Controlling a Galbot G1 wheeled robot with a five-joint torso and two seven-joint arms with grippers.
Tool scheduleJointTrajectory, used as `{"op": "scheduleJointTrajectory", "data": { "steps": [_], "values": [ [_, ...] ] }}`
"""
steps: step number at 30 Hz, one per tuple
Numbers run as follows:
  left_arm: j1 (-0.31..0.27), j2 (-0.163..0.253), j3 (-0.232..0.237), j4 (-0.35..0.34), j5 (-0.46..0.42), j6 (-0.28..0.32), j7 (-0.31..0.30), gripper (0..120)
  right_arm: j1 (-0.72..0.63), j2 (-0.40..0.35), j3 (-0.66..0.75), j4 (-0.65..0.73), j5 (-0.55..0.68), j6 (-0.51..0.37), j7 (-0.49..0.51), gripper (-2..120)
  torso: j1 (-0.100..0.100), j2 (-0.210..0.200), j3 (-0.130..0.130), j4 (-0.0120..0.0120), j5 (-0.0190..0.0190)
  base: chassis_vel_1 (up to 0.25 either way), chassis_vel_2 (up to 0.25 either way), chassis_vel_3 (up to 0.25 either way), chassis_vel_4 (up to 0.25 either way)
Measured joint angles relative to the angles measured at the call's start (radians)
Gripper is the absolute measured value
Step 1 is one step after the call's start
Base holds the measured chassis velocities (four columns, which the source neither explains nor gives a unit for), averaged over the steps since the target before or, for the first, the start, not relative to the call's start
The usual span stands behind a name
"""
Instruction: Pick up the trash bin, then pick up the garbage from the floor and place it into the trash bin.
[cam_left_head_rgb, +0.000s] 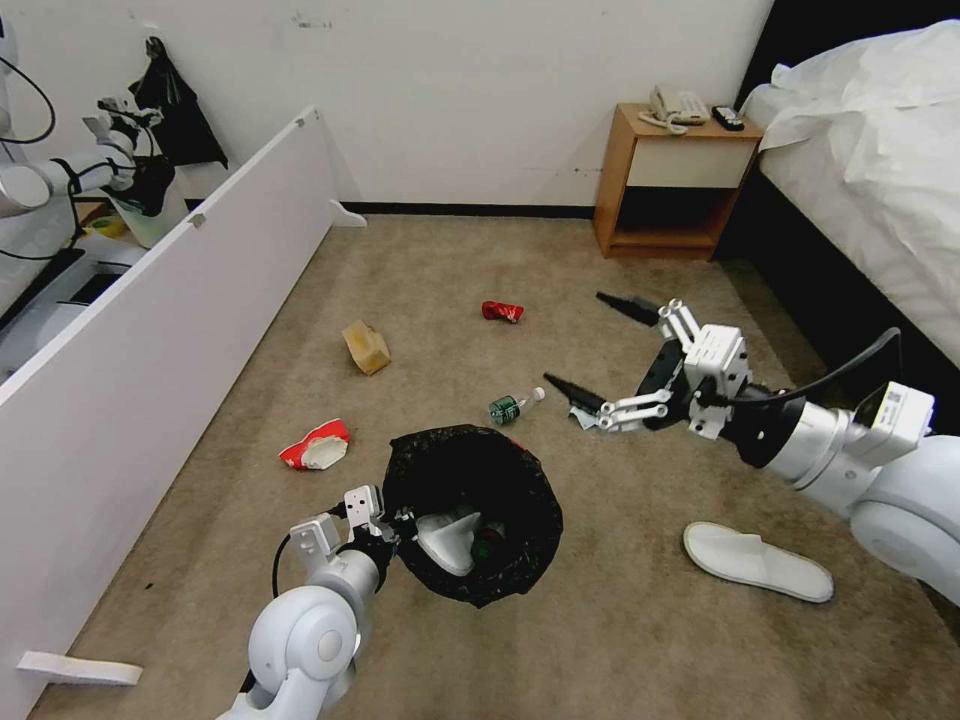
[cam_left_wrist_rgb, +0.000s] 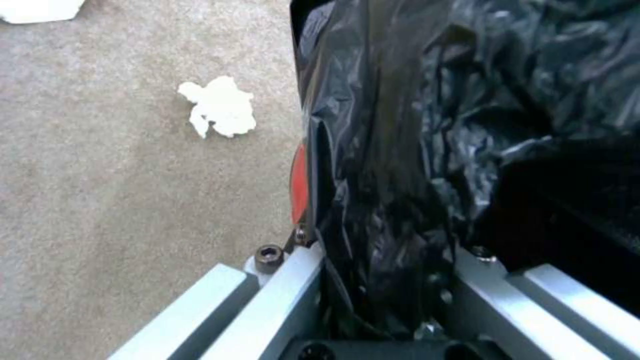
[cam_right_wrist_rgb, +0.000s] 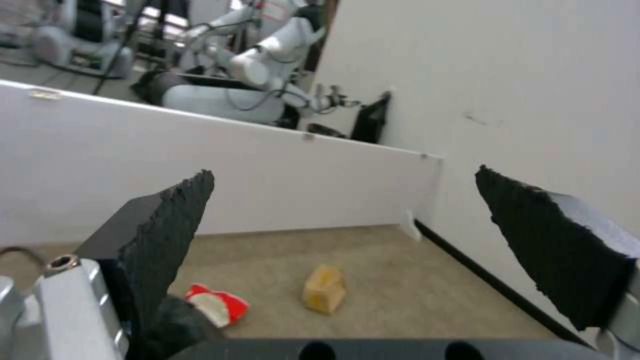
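1. Far left on the carpet we saw a crushed red-white paper cup (cam_left_head_rgb: 316, 445).
2. Our left gripper (cam_left_head_rgb: 392, 528) was clamped on the rim of the trash bin (cam_left_head_rgb: 520, 470), holding it low centre.
3. Our right gripper (cam_left_head_rgb: 598, 350) hovered with fingers spread, empty, just right of a bottle (cam_left_head_rgb: 513, 405).

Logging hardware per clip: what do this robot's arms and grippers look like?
Both arms are glossy white-grey with rounded joints and black cables. The right gripper has a white linkage frame and black, rough, pointed fingers. The left gripper has pale metal bars.
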Motion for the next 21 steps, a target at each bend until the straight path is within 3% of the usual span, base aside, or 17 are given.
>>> {"op": "scheduleJointTrajectory", "data": {
  "steps": [10,21],
  "values": [
    [0.039,-0.010,-0.023,-0.030,0.005,-0.008,-0.014,0,-0.039,0.061,0.009,-0.108,-0.100,-0.023,0.050,100,0.000,0.000,0.000,0.0000,0.0003,0.000,0.000,0.000,0.000],
    [0.069,0.015,-0.012,-0.036,0.001,-0.014,-0.032,0,-0.110,0.130,-0.006,-0.256,-0.221,-0.027,0.089,100,0.000,0.000,0.000,0.0000,0.0001,0.000,0.000,0.000,0.000]
  ]
}}
